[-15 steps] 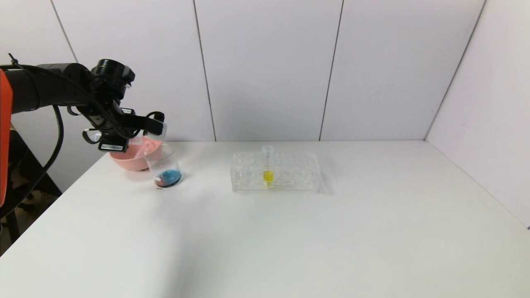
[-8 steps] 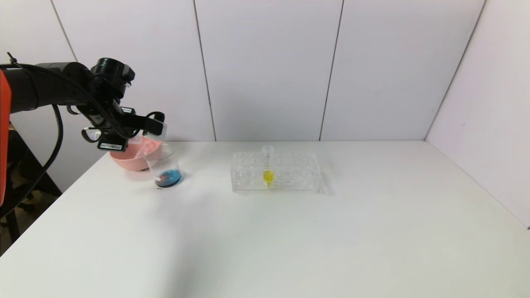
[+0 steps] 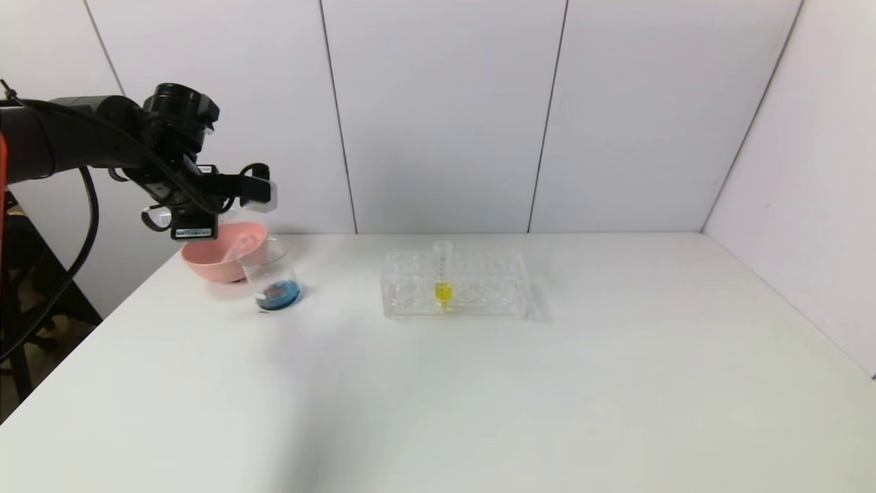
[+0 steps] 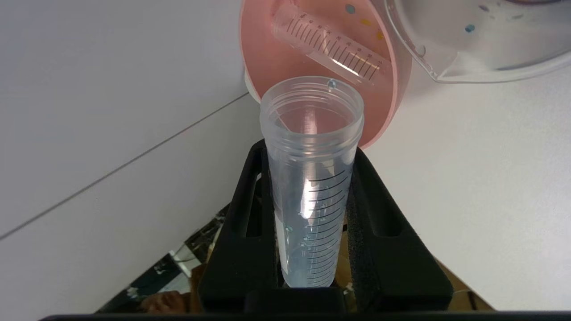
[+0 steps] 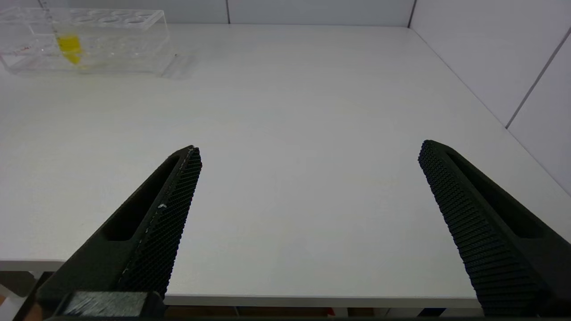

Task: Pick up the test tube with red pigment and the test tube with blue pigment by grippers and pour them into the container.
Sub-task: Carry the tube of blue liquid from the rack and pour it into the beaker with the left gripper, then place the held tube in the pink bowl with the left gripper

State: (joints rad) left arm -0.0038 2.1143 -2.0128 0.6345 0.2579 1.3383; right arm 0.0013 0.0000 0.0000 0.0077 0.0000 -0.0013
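My left gripper (image 3: 259,195) hangs above the pink bowl (image 3: 205,263) and the container (image 3: 274,274), shut on a clear graduated test tube (image 4: 312,187). That tube holds only tiny blue drops on its wall, and its open mouth points toward the bowl. In the left wrist view the left gripper (image 4: 310,149) clamps the tube on both sides. The container (image 4: 482,44), a small glass beaker, has blue liquid with a red patch at its bottom. A second clear test tube (image 4: 334,42) lies in the bowl with no pooled liquid showing. My right gripper (image 5: 308,147) is open over the table's near edge.
A clear tube rack (image 3: 479,287) stands at the table's middle back with a yellow-liquid tube (image 3: 443,284) upright in it. The right wrist view shows the rack (image 5: 111,40) far off. White wall panels close the back and right sides.
My left gripper has barely moved and still holds the tube. The beaker, bowl and rack have not moved.
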